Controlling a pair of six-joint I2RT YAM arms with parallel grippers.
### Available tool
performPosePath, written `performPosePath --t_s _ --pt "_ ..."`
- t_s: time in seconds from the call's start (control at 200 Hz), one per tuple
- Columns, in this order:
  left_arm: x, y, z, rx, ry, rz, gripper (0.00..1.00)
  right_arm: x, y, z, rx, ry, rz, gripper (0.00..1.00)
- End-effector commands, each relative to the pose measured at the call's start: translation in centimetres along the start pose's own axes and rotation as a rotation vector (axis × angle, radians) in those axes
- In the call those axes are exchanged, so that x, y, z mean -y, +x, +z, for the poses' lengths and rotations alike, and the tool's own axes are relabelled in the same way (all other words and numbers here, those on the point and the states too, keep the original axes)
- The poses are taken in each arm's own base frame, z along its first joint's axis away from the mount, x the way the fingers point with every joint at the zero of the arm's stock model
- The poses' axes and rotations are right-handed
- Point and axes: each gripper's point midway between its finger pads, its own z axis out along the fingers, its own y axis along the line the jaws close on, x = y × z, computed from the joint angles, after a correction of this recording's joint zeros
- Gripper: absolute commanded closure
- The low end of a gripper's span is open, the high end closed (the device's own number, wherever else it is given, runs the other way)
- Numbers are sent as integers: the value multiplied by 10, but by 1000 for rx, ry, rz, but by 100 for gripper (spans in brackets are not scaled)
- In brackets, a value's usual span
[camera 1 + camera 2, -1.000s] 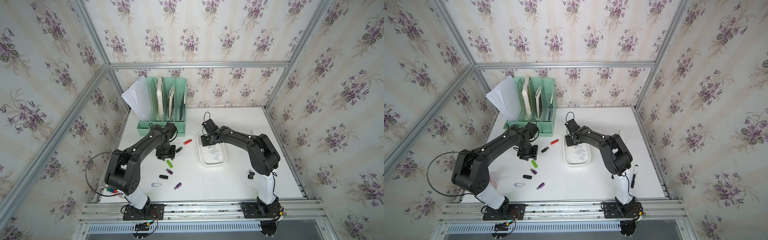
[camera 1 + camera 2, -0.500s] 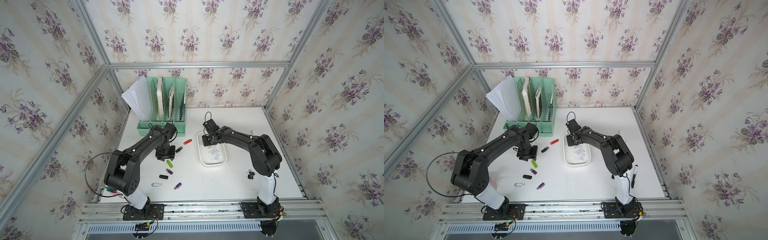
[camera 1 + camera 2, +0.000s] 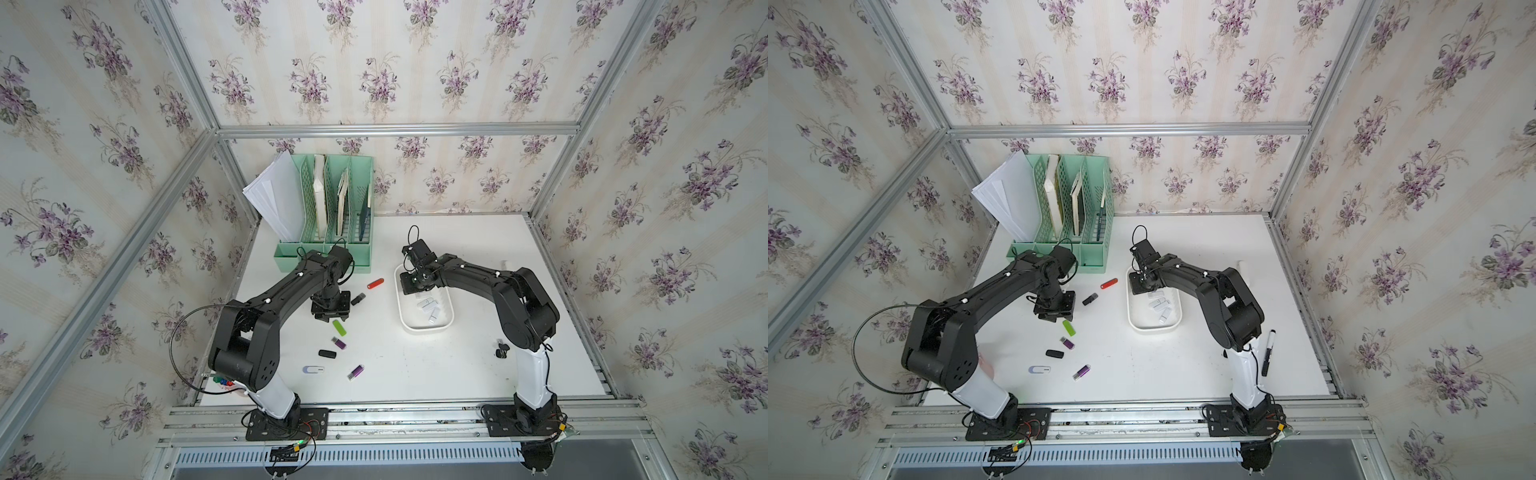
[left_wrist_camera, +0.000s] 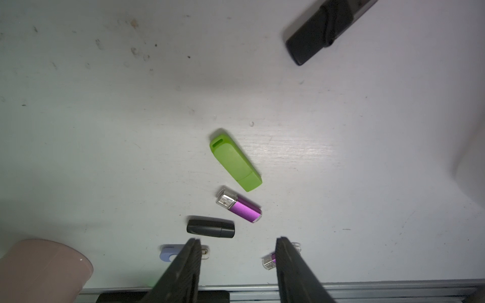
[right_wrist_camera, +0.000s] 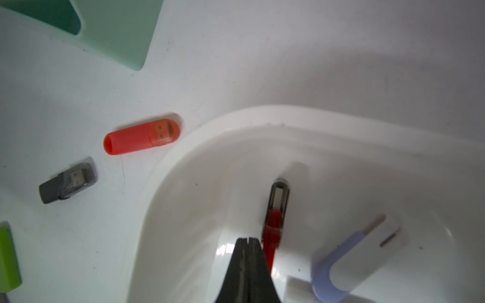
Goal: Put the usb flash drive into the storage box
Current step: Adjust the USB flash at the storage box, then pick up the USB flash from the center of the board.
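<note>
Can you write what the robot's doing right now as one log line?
left gripper: open, empty, near green drive | right gripper: shut, empty, over storage box | red-black drive lying in box

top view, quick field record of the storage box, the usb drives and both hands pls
storage box: white tub on the table, on the right arm's side
in the box: several pale drives, plus a red-and-black drive
loose on the table: seven drives, among them a red drive and a green drive
left hand: open, empty, above the table near the green drive
right hand: shut, nothing between its fingers, over the box's far end
</note>
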Motion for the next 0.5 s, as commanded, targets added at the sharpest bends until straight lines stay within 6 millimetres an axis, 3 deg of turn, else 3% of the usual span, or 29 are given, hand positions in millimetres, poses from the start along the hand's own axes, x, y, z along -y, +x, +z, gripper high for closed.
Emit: performPosePath --t_s 0.0,0.35,0.495 --pt "0 2 -1 -4 2 8 49 0 -1 2 2 4 -5 100" --pt "-1 2 -3 0 1 10 49 46 -1 -7 11 240 34 100" --pt "-2 2 -4 2 -1 9 49 47 -7 -19 51 240 42 100"
